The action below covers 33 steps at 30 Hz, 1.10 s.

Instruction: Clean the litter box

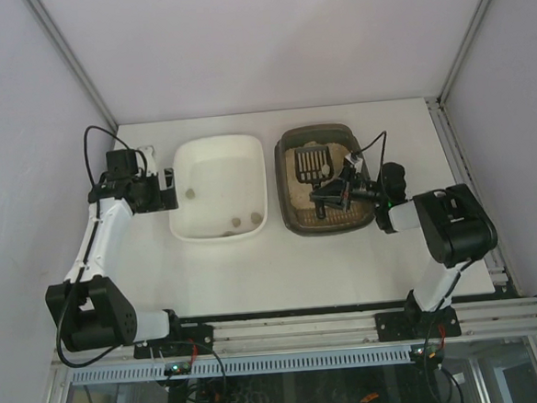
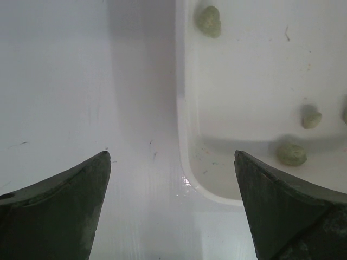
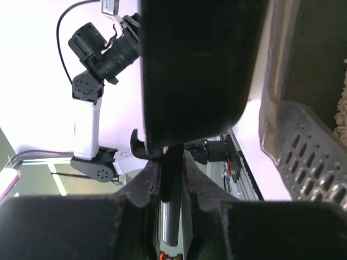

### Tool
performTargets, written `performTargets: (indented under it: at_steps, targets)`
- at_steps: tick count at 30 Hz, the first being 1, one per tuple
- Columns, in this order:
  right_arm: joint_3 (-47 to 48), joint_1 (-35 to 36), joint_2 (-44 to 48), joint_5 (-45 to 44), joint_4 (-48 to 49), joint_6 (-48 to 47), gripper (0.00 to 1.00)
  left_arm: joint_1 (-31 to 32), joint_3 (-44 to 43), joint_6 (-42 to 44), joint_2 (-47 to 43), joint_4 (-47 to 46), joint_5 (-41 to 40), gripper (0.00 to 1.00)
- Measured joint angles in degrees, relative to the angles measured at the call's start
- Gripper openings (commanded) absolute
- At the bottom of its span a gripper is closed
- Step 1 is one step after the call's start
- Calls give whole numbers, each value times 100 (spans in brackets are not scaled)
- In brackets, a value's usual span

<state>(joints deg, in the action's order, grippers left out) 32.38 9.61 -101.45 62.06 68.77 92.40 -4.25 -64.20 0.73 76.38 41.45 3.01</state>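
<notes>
The litter box (image 1: pixel 300 225) is a dark tray on the right half of the table, with beige litter (image 1: pixel 297 192) inside. A black slotted scoop (image 1: pixel 310 163) lies over the litter at the far end. My right gripper (image 1: pixel 331 197) hangs above the box, shut on the scoop's handle (image 3: pixel 195 65). The box's slotted grate (image 3: pixel 306 160) shows to the right, beside the box wall (image 3: pixel 276 59). My left gripper (image 1: pixel 161 185) stands open and holds nothing. It hovers at the near left corner of the white tray (image 2: pixel 187 162), with its fingertips (image 2: pixel 100 165) wide apart.
The white tray (image 1: pixel 180 228) sits just left of the litter box and holds four greenish clumps (image 2: pixel 208 20), (image 2: pixel 310 118), (image 2: pixel 291 154). Walls close the table on three sides. A metal rail (image 1: pixel 296 330) runs along the near edge.
</notes>
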Motion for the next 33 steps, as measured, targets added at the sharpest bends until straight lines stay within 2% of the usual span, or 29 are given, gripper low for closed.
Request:
performTargets:
  at_steps: [2,4,6,8,10,13,18,21,25,29,33]
  targets:
    - [197,59,304,33,-881,-625,0,0,-2,37,11,-28,-105,100]
    - [647,155,632,-15,-2411,-1576,0,2,-2,94,20,-31,-188,100]
    - [1467,376,820,-223,-4190,-2767,0,4,-9,164,20,-31,-275,100]
    - [2188,643,820,-398,-5276,-3613,0,9,-59,251,20,-11,-334,100]
    - [2677,916,800,-457,-5864,-4135,0,15,-223,341,20,61,-393,100]
    - [2863,1237,669,-503,-6144,-4382,0,17,-540,459,-13,90,-439,100]
    - [3567,1858,-164,-1067,-7071,-4621,0,15,-861,540,-175,109,-411,100]
    - [4382,2243,-581,-1711,-7930,-4920,0,-44,-1091,546,-127,313,-157,99]
    - [5849,2782,-999,-2791,-9195,-5539,0,-313,-1727,544,243,787,627,100]
    - [7521,3342,-1512,-4264,-10485,-6273,0,-575,-1893,533,378,994,1145,100]
    - [8771,4070,-2087,-6269,-11495,-7025,0,-605,-1888,437,358,1134,1268,100]
